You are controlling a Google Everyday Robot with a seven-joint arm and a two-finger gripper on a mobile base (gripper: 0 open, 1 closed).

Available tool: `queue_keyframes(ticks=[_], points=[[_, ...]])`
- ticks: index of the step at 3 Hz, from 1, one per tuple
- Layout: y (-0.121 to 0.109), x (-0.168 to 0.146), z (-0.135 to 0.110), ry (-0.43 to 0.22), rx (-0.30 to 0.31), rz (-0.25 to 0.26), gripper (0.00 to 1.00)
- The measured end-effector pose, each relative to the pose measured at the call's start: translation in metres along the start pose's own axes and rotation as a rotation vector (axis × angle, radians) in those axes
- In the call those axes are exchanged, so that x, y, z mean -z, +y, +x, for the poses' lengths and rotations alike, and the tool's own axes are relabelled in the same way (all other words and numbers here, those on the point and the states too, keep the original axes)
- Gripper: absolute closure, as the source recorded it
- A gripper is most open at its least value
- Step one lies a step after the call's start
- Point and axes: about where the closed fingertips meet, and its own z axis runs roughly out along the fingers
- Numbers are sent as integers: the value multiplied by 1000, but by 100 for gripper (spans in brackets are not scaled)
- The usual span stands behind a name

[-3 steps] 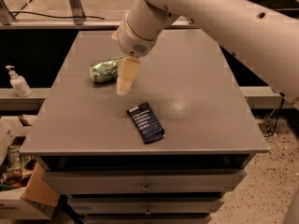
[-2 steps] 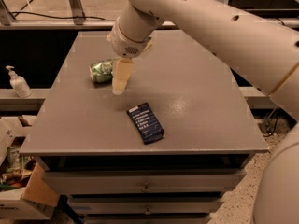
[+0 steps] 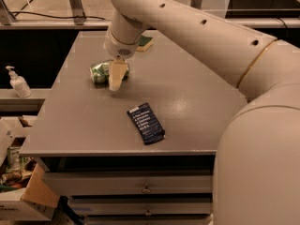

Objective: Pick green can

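Observation:
The green can lies on its side on the grey table, left of centre, green with a white mottled pattern. My gripper hangs from the large white arm that comes in from the upper right. Its pale fingers point down just in front of the can's right end, partly covering it. The gripper is close against the can; whether it touches the can is not clear.
A flat dark blue packet lies near the table's front edge. A green-topped yellow sponge sits at the back, partly behind the arm. A soap dispenser stands on a ledge at the left. Boxes sit on the floor lower left.
My gripper has moved left toward the can and now overlaps its right end. The arm fills more of the right side of the view. The can and packet have not moved.

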Motion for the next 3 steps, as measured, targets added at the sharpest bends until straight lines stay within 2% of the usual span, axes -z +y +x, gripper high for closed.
queue_keyframes(ticks=[2, 3], points=[[-8, -16, 6, 30, -10, -10, 63], [-11, -6, -5, 12, -16, -2, 86]])
